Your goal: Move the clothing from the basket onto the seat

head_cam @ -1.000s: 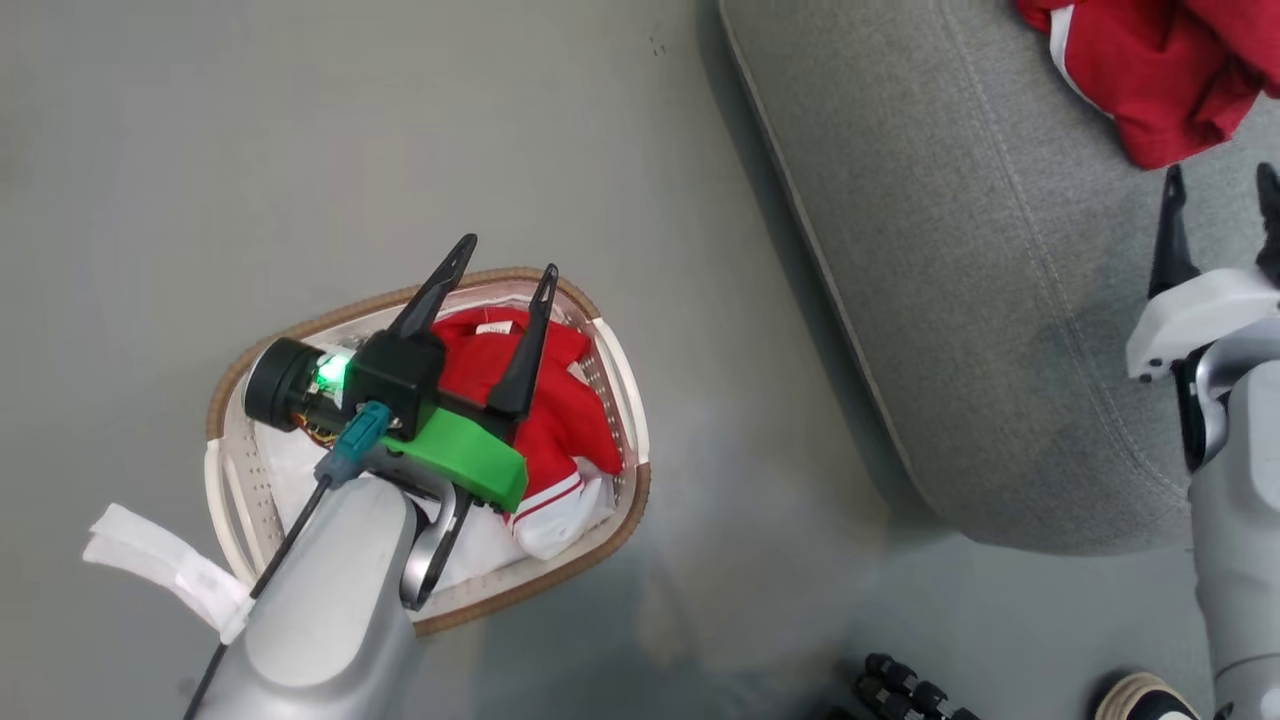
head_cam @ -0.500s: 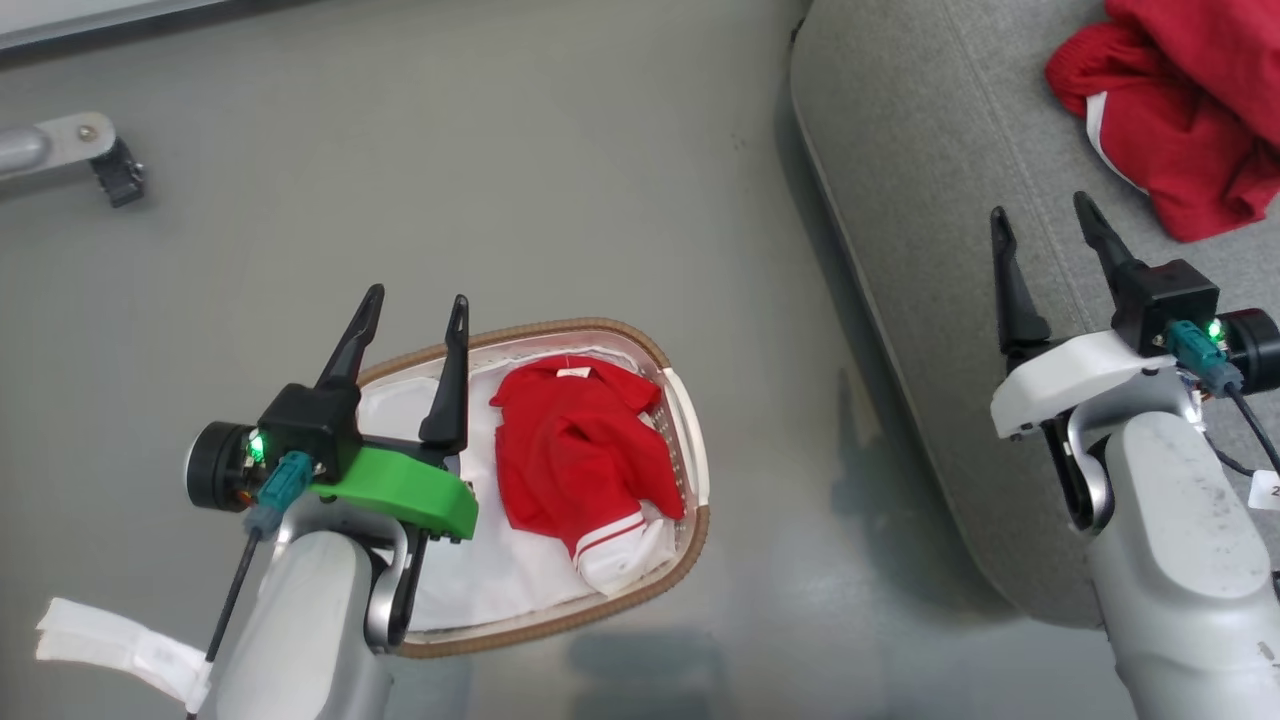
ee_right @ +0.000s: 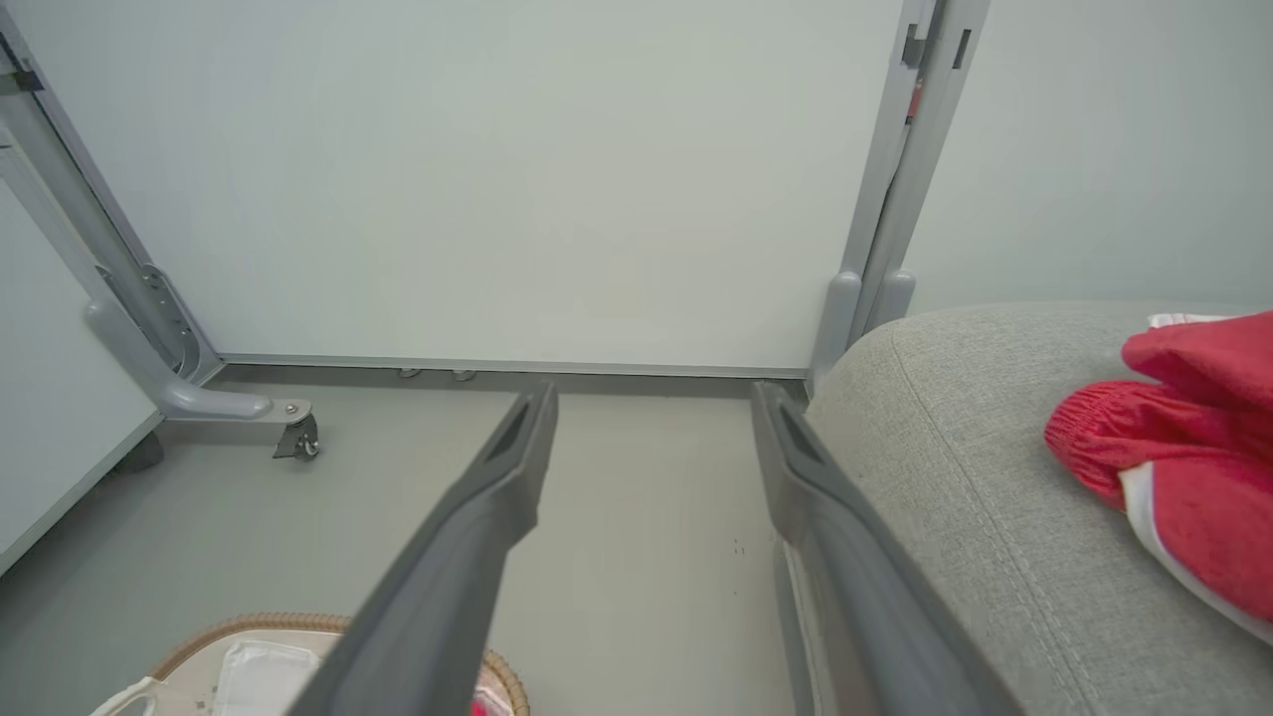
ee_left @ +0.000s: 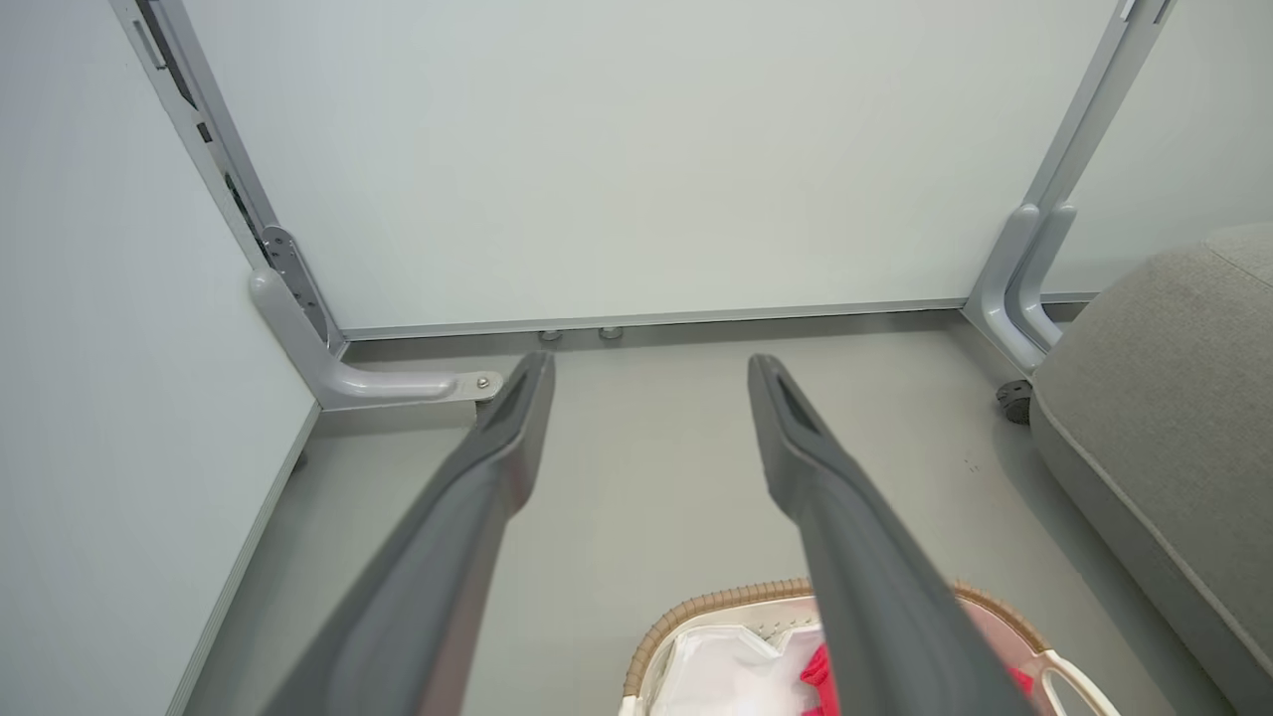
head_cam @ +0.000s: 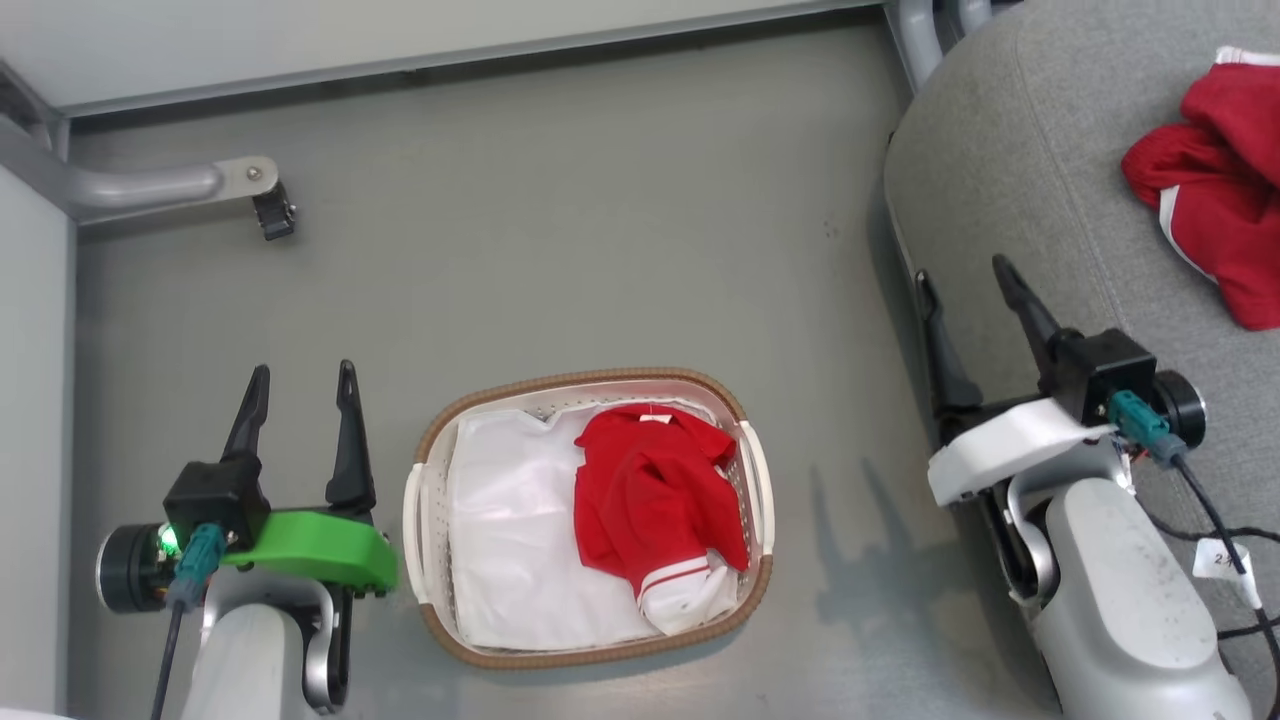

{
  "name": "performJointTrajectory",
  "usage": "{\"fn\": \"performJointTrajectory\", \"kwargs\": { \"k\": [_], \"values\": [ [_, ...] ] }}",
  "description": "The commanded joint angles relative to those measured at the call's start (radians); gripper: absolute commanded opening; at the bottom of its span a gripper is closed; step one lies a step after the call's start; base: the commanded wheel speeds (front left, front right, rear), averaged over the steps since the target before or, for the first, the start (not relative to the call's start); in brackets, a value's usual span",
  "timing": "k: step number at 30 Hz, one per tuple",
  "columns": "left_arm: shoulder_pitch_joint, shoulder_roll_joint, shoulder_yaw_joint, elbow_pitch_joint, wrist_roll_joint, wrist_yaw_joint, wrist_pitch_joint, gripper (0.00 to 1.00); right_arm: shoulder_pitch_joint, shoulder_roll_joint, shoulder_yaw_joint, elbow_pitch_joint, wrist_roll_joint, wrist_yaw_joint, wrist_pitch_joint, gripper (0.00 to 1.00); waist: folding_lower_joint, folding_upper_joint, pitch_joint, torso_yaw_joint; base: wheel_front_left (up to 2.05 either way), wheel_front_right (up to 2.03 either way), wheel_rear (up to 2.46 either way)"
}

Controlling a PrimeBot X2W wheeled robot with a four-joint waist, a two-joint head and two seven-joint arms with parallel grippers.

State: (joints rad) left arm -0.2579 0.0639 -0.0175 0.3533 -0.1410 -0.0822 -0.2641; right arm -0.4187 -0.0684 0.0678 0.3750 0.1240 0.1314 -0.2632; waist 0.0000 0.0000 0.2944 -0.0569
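A red garment [head_cam: 650, 500] with white striped trim lies crumpled in the right half of the basket [head_cam: 425, 480], on its white cloth liner. More red clothing [head_cam: 1220, 200] lies on the grey seat [head_cam: 1010, 180] at the upper right, and it shows as red clothing [ee_right: 1183, 447] on the seat [ee_right: 955, 467] in the right wrist view. My left gripper [head_cam: 300, 380] hangs open and empty to the left of the basket. My right gripper [head_cam: 965, 280] is open and empty over the seat's left edge. The basket's rim [ee_left: 716, 602] shows low in the left wrist view.
Pale partition panels stand along the back [head_cam: 400, 30] and left. A grey metal foot with a castor [head_cam: 250, 185] juts onto the floor at the upper left. Another panel post [head_cam: 915, 30] stands beside the seat's far corner. Cables [head_cam: 1220, 520] trail from my right arm.
The camera has shifted, so the whole scene sits differently. My left gripper has come off the basket to its left side. My right gripper has moved away from the clothing on the seat.
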Motion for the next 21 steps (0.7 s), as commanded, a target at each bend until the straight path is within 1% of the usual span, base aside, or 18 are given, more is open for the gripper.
{"fn": "performJointTrajectory", "kwargs": {
  "k": [1,5,10,14,16,21],
  "values": [
    [0.027,-0.004,0.012,-0.008,0.008,0.002,-0.001,1.00,0.029,0.001,0.005,0.000,0.003,-0.001,-0.002,1.00,0.0000,0.0000,-0.044,0.026,0.00,0.00,0.00],
    [0.083,-0.009,0.035,-0.020,0.019,0.002,-0.001,1.00,0.073,0.004,0.014,0.006,0.008,-0.001,-0.002,1.00,0.0000,0.0000,-0.086,0.029,0.00,0.00,0.00],
    [0.148,-0.011,0.032,-0.036,0.027,-0.004,-0.001,1.00,0.130,0.008,0.012,0.008,0.014,-0.001,-0.002,1.00,0.0000,0.0000,-0.128,0.037,0.00,0.00,0.00],
    [0.189,-0.012,0.016,-0.035,0.000,0.005,-0.001,1.00,0.175,0.009,0.016,0.012,0.017,-0.001,-0.002,1.00,0.0000,0.0000,-0.157,0.043,0.00,0.00,0.00],
    [0.205,-0.012,0.014,-0.035,-0.023,0.006,-0.001,1.00,0.197,0.010,0.018,0.017,0.019,-0.001,-0.002,1.00,0.0000,0.0000,-0.172,0.046,0.00,0.00,0.00],
    [0.243,-0.012,0.011,-0.039,-0.043,0.001,-0.001,1.00,0.247,0.012,0.021,0.036,0.023,-0.001,-0.002,1.00,0.0000,0.0000,-0.201,0.051,0.00,0.00,0.00]
  ]
}}
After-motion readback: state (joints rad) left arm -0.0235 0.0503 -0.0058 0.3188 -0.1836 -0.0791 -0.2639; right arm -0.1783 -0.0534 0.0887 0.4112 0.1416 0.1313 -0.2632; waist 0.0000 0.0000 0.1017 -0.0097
